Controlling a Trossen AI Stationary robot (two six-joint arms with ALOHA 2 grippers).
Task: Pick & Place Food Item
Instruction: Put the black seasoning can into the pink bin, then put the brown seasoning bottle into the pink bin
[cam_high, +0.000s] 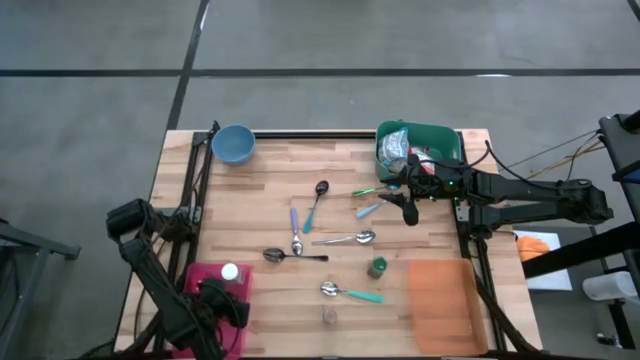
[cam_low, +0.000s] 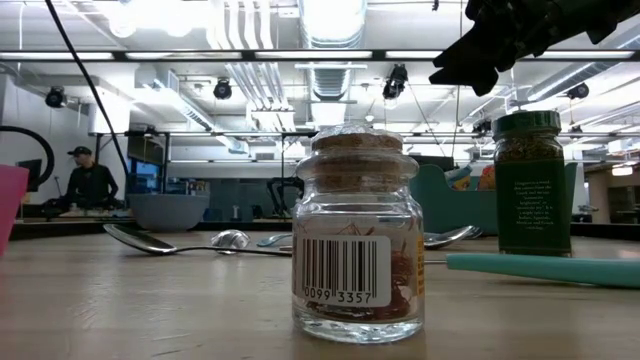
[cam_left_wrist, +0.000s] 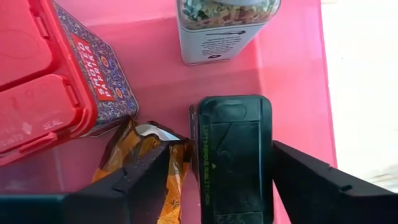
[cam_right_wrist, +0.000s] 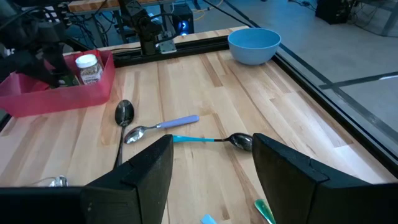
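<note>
- While the left gripper (cam_left_wrist: 217, 180) hangs inside the pink bin (cam_left_wrist: 298, 74), its spread fingers straddle the black tin (cam_left_wrist: 235, 155), long axis running along them.
- Right gripper (cam_high: 405, 205), open and empty, waits by the green bin (cam_high: 440, 135).

High: straight down over the table (cam_high: 300, 200).
Low: tabletop level, tight on a jar (cam_low: 358, 240).
Wrists: both perhaps share the pink bin (cam_right_wrist: 93, 90).
</note>
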